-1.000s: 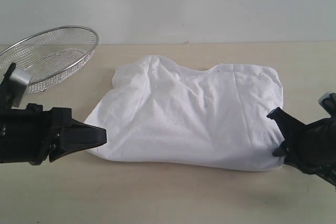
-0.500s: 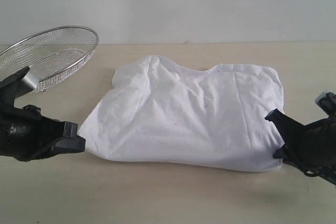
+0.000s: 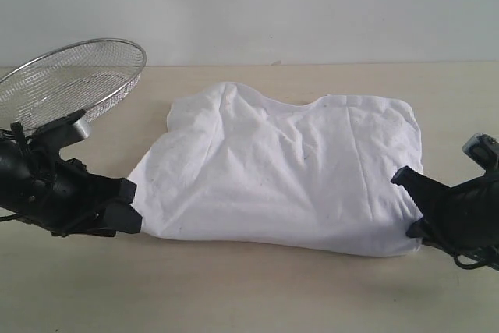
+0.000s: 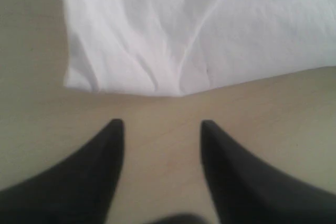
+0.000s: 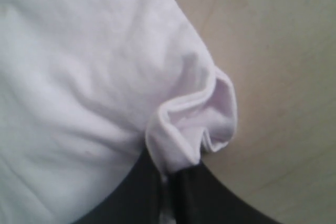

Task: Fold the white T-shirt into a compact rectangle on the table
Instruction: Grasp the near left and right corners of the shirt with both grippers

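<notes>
The white T-shirt lies partly folded and plain side up in the middle of the table; no lettering shows. My left gripper is low at the shirt's near left corner. In the left wrist view the left gripper is open over bare table, with the shirt's edge just beyond its tips. My right gripper is at the shirt's near right side. The right wrist view shows the right gripper shut on a bunched hem fold of the shirt.
A round wire-mesh basket stands tilted at the back left, just behind my left arm. A pale wall runs along the table's far edge. Bare tabletop lies to the right of the shirt.
My left gripper has gone from shut to open, dropped lower and now points at the shirt's near left corner. The right gripper has closed fully on the hem and barely moved.
</notes>
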### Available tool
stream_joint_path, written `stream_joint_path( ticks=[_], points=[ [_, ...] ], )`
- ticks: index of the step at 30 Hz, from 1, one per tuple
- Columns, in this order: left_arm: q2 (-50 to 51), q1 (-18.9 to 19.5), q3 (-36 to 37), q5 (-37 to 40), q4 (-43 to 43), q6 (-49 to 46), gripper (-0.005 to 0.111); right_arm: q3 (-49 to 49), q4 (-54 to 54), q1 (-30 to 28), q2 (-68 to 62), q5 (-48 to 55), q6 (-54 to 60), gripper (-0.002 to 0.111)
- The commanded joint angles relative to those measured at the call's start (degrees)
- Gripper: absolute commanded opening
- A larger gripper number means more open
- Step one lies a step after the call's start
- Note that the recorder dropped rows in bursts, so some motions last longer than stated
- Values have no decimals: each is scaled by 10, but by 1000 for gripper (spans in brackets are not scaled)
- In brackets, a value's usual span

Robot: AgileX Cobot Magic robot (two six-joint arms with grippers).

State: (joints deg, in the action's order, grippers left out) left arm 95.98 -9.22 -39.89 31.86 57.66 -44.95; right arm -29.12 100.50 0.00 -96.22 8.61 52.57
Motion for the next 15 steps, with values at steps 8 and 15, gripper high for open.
stream_joint_path(
  ticks=[8,15],
  points=[
    [26,0,1,-42,81,59,66,4,-6,-1,4,-18,37,0],
    [97,0,-46,-49,87,47,66,4,-6,-1,4,-16,37,0]
  ],
)
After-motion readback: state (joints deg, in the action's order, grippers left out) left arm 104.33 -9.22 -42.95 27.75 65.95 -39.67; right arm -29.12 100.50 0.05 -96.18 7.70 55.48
